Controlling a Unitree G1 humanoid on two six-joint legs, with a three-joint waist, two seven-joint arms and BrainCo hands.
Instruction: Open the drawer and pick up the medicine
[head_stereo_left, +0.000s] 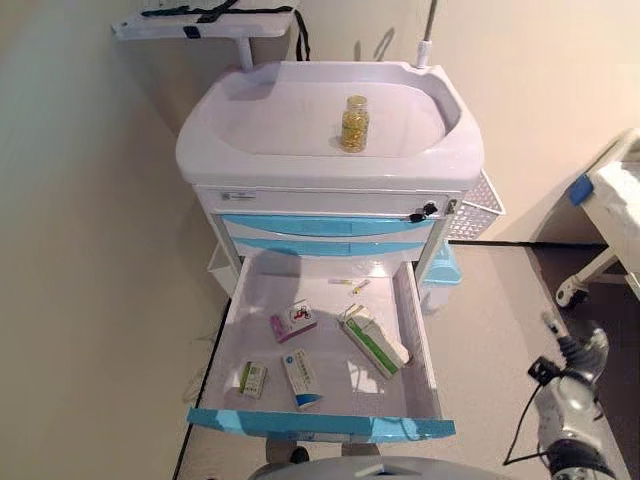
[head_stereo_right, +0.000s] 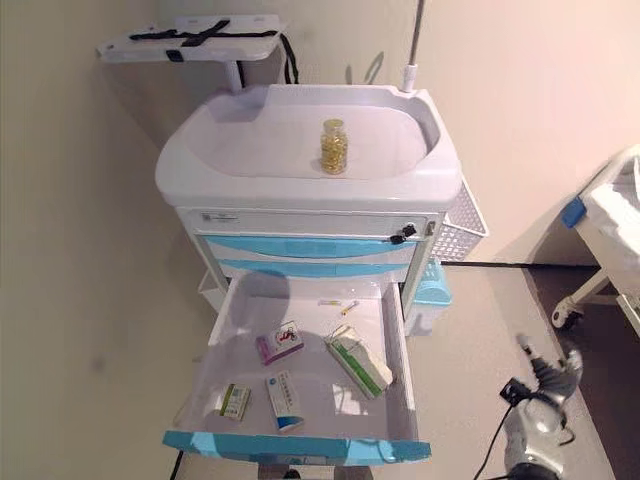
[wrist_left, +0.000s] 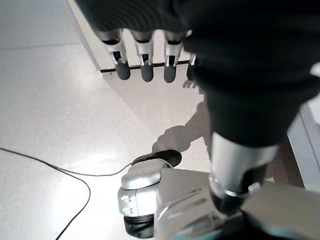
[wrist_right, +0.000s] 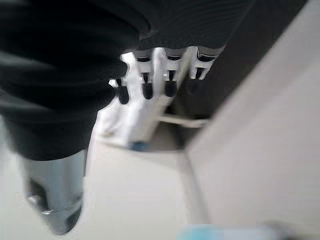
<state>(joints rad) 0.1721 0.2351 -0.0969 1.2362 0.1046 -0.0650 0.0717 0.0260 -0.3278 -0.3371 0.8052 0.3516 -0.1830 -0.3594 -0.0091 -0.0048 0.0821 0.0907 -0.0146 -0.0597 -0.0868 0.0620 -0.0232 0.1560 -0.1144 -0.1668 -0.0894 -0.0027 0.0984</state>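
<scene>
Pill bottle (head_stereo_left: 355, 123) atop cart (head_stereo_left: 300, 150)

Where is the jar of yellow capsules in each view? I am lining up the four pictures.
Left eye view: the jar stands upright on the cart top, right of its middle.
Right eye view: the jar sits near the cart top's middle.
Left wrist view: not in it.
Right wrist view: not in it.
Shared landmark: the open drawer below, seen in both eye views.

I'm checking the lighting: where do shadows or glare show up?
Left eye view: the cart shades the back of the open drawer. Left wrist view: glare on the floor past the left hand.
</scene>
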